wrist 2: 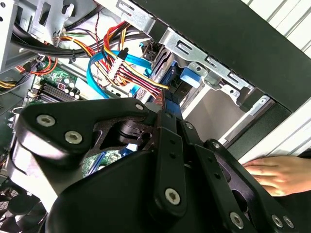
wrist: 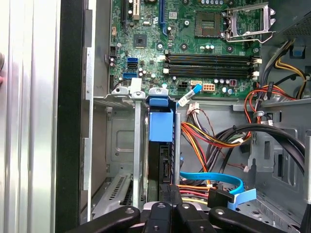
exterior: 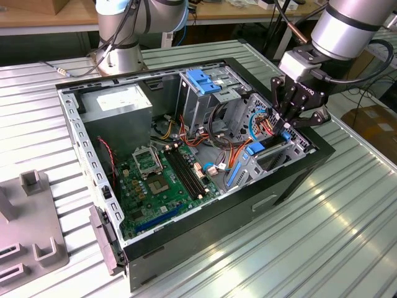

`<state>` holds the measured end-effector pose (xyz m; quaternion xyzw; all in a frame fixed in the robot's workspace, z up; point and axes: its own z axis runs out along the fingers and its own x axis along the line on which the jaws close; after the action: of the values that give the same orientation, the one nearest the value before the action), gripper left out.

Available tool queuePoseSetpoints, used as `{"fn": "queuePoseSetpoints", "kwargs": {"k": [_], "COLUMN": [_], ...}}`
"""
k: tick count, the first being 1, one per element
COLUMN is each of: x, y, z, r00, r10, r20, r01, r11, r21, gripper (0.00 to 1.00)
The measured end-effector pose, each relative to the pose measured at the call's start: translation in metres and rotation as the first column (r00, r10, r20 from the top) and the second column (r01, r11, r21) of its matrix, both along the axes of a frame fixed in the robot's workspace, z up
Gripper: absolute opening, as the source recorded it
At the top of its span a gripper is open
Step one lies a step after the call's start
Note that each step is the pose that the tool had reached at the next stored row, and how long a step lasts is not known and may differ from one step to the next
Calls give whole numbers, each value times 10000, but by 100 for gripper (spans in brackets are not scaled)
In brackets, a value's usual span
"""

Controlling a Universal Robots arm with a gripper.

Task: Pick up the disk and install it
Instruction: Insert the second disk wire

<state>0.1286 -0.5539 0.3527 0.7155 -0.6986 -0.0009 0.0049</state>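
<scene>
Gripper (exterior: 290, 121) hung over front corner of open computer case (exterior: 291, 180), fingers closed near disk (wrist: 161, 127). Disk stood on edge in drive bay (wrist: 121, 145) inside case, beside motherboard (wrist: 194, 43). Hand (wrist 2: 272, 174) rested outside case.

We see a ribbed silver metal table (exterior: 322, 242) carrying an open black computer tower case (exterior: 205, 161) lying on its side. At the exterior view's left, a flat grey fixture plate with upright blocks (exterior: 31, 230) rests on it. A grey robot arm base (exterior: 121, 59) stands behind the case.
</scene>
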Motion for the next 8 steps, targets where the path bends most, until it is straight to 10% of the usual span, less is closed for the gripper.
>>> {"fn": "queuePoseSetpoints", "kwargs": {"k": [8], "x": [-33], "y": [-1], "z": [84], "r00": [10000], "r10": [4], "r20": [-4], "r01": [-4], "r11": [10000], "r21": [44], "gripper": [10]}}
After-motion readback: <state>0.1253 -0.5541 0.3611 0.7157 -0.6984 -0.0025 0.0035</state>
